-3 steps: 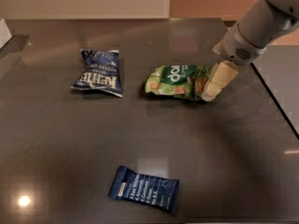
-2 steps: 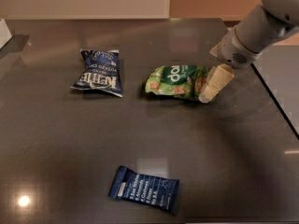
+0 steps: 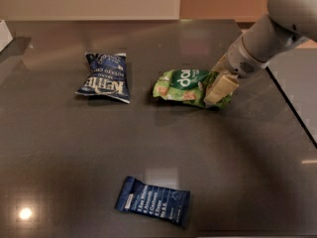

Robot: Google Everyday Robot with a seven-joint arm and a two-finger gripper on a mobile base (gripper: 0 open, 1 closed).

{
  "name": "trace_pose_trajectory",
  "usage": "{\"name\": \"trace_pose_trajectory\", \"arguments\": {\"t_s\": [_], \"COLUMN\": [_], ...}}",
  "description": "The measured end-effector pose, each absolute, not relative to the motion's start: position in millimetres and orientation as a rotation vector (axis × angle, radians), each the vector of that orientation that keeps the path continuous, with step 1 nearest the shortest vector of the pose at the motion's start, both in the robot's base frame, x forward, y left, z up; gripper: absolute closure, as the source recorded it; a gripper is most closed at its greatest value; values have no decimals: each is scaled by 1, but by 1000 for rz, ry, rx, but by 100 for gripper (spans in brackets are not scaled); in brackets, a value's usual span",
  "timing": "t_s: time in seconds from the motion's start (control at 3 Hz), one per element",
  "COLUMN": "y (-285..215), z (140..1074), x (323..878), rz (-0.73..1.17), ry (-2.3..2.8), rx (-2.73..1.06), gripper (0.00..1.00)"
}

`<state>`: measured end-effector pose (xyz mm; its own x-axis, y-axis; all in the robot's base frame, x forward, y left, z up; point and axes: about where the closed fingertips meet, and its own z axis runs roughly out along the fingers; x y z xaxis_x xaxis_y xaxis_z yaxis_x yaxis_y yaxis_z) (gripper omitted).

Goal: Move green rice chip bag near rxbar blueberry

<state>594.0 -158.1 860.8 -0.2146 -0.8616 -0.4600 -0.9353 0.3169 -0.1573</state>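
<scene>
The green rice chip bag (image 3: 185,86) lies flat on the dark table, right of centre. My gripper (image 3: 221,77) is at the bag's right end, open. One cream finger (image 3: 220,89) is in front of the bag and the other is behind it, so the bag's end sits between them. The rxbar blueberry (image 3: 153,201), a small dark-blue wrapper with white text, lies near the front edge, well below and left of the bag.
A dark blue Kettle chip bag (image 3: 105,77) lies left of the green bag. The table's right edge (image 3: 292,105) runs diagonally past my arm. A white object (image 3: 4,33) sits at the far left edge.
My gripper has moved slightly left and down over the right end of the green bag. The bag and the other items have not moved.
</scene>
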Motion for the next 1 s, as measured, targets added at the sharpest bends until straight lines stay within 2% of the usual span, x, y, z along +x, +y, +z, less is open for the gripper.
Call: {"name": "trace_pose_trajectory", "arguments": {"t_s": [0.67,1.0], "y": [-152,-142], "z": [873,891], "x": [576,545], "rz": [255,292], "ry": [2083,2013], "rx": [-1603,-1693], "gripper": [83,100]}}
